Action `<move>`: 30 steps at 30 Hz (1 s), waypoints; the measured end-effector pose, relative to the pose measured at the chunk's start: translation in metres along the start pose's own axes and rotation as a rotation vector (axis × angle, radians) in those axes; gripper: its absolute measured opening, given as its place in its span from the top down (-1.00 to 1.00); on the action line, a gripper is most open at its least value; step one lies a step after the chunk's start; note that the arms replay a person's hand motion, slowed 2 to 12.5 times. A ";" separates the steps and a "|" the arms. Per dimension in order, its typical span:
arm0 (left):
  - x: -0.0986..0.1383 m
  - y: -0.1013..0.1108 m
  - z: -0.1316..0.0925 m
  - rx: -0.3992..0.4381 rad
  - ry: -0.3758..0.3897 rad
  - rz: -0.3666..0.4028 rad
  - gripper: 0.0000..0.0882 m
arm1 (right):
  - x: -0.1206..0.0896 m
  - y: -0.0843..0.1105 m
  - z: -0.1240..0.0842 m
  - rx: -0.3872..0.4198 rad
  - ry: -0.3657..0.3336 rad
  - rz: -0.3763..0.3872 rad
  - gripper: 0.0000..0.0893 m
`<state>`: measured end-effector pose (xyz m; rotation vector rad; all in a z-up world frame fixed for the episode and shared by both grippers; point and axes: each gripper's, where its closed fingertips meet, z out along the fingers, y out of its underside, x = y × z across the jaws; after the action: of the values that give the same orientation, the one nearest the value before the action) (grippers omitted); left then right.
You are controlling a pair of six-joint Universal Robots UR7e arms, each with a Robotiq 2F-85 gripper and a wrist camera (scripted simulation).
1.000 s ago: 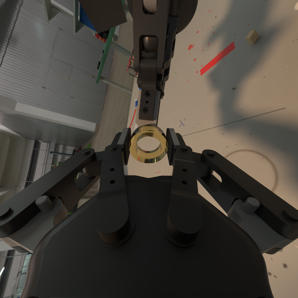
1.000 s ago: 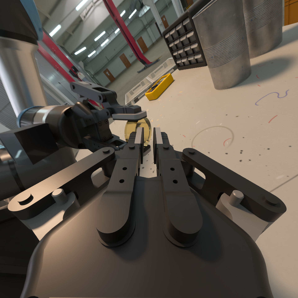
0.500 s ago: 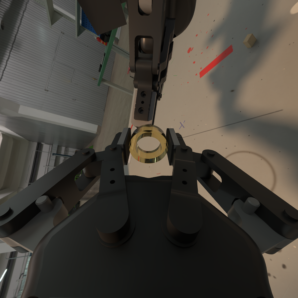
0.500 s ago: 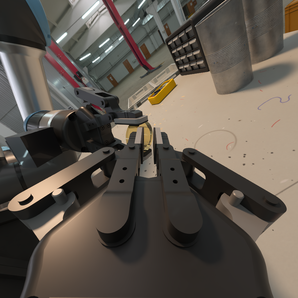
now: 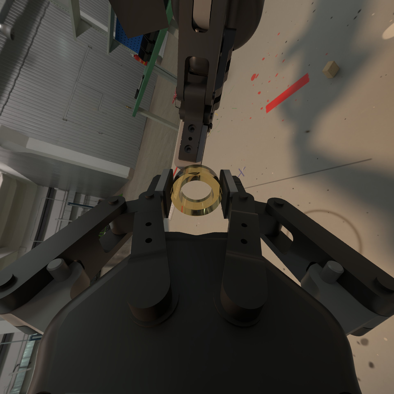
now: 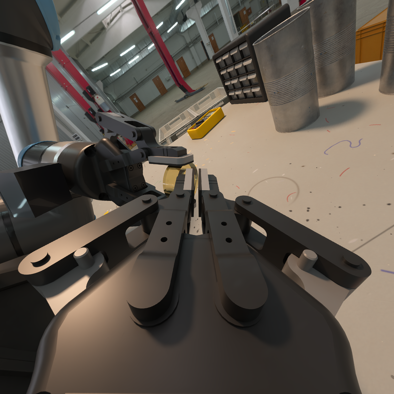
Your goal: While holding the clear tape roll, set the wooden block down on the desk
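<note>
Two grippers meet over our desk [image 5: 319, 213]: our left gripper [image 5: 195, 191] pinches the tape roll [image 5: 195, 193], our right gripper [image 6: 196, 179] pressed nearly together, empty. The wooden block [image 5: 330, 69] lies well apart.

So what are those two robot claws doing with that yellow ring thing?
The left gripper is pinching a see-through yellowish tape roll between its two fingers, holding it up above the beige, paint-speckled desk. The right gripper is nearly shut with nothing in it, its tips right next to the roll. A small wooden block already sits on the desk, farther off.
</note>
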<state>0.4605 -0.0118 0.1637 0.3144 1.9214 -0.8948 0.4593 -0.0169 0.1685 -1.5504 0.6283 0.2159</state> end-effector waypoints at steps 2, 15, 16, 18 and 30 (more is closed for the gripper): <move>-0.001 -0.001 0.000 0.004 -0.005 -0.002 0.12 | -0.001 -0.001 -0.001 0.002 0.001 -0.005 0.93; -0.004 -0.008 -0.001 0.036 -0.022 -0.021 0.12 | -0.004 -0.006 -0.006 0.015 0.006 -0.036 1.00; -0.005 -0.009 -0.001 0.039 -0.023 -0.024 0.12 | -0.005 -0.006 -0.007 0.017 0.005 -0.037 1.00; -0.005 -0.010 -0.001 0.044 -0.022 -0.029 0.12 | -0.006 -0.006 -0.007 0.019 0.004 -0.039 1.00; -0.010 -0.015 0.000 0.055 -0.038 -0.048 0.12 | -0.005 -0.013 -0.014 0.029 0.045 -0.062 0.82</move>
<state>0.4572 -0.0210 0.1789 0.2829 1.8784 -0.9803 0.4578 -0.0300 0.1835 -1.5481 0.6149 0.1250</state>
